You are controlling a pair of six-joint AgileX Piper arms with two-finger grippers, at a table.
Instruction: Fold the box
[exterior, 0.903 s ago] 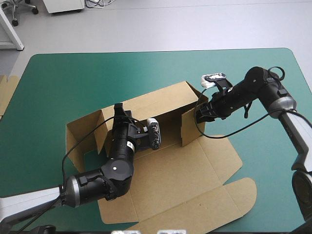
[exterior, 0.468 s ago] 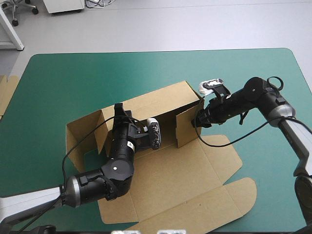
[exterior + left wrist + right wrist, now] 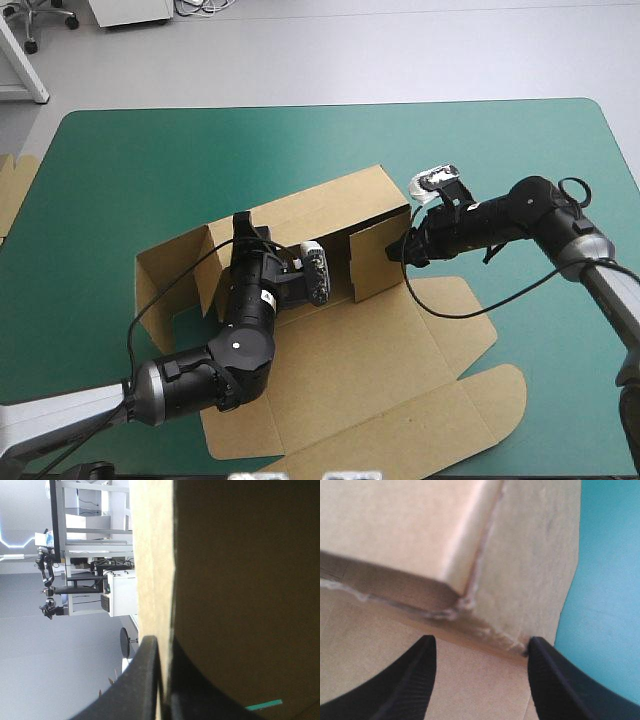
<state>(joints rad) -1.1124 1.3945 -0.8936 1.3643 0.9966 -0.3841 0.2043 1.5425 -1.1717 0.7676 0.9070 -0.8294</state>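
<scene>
The brown cardboard box [image 3: 400, 340], a cut sheet of corrugated board, is lying half formed under and ahead of both hands. Its long back wall [image 3: 330, 205] is standing upright, its short end flap [image 3: 378, 262] is standing turned inward across the base, and the front panels are lying flat on the near side of both hands.

The left hand [image 3: 162, 647] is pinching the back wall's top edge, its black fin-shaped fingers all but closed with the board between them. The right hand [image 3: 481, 642] is holding nothing. Its fingers are standing wide apart, with the corner where flap meets wall just ahead of the gap between them. I cannot tell whether it is touching the flap.

Nothing appears to be tucked yet, so the flap is likely relying on the right hand. If that hand eases off, the crease could spring the flap outward again. Pressing harder is risky too, since the sheet could skid over the smooth teal-green tabletop [image 3: 150, 160] or twist the wall out of the left hand's thin pinch and drop it flat. Spread fingers straddling the corner could also crush or miscrease it.

A spare piece of brown board [image 3: 15, 190] is lying well to the outer side of the left hand, at the tabletop's edge, out of the way.
</scene>
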